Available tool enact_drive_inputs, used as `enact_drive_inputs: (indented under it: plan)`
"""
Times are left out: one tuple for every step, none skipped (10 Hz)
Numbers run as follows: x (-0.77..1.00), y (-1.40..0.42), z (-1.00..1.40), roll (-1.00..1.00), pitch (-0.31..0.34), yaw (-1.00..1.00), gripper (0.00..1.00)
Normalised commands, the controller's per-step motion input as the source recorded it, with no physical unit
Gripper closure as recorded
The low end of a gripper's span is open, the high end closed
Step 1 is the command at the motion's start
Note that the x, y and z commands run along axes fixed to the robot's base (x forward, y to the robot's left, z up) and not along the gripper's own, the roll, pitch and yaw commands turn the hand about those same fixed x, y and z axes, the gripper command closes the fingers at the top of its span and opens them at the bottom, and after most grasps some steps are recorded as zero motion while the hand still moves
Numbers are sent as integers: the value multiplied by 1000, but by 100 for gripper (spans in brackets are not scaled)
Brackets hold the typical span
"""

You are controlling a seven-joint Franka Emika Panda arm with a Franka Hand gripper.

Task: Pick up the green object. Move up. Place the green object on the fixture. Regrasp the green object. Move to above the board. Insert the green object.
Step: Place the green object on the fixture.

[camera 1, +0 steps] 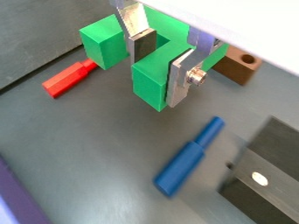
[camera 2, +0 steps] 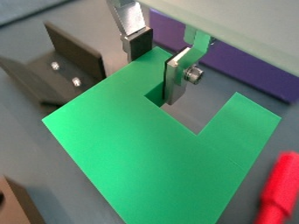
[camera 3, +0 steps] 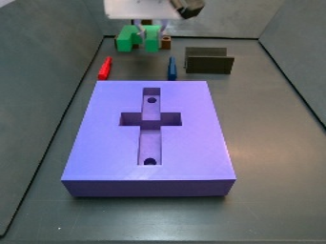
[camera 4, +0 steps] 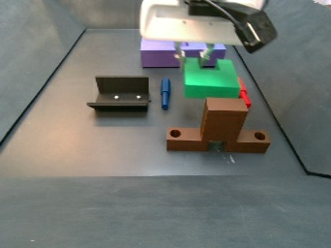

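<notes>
The gripper (camera 1: 163,59) is clenched on the green object (camera 1: 146,66), its silver fingers (camera 1: 181,77) pinching one leg of the U, one plate inside the notch and one outside, so the piece hangs steady. In a side view the green object (camera 4: 210,77) looks to be off the floor, just beyond the brown cross block (camera 4: 220,128) and beside the red bar (camera 4: 243,95). I'd judge this the lift after pickup. The fixture (camera 4: 119,94) stands well apart across the blue peg (camera 4: 165,93), free to receive it. The board (camera 3: 151,133) lies on the far side, its cross recess open for later.
</notes>
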Motion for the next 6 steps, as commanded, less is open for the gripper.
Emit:
enact_drive_inputs:
  plan:
    - [917,-134,166,-526,-6,-60,100]
    - [929,-129,143,-589,-11,-74,100]
    - [923,-66,174,-723,0,-91,100]
    - [949,-29,166,-866,0,-134,100]
    - [946,-29,166,-866,0,-131,100]
    - [863,0,186,-837,-23,-86,100]
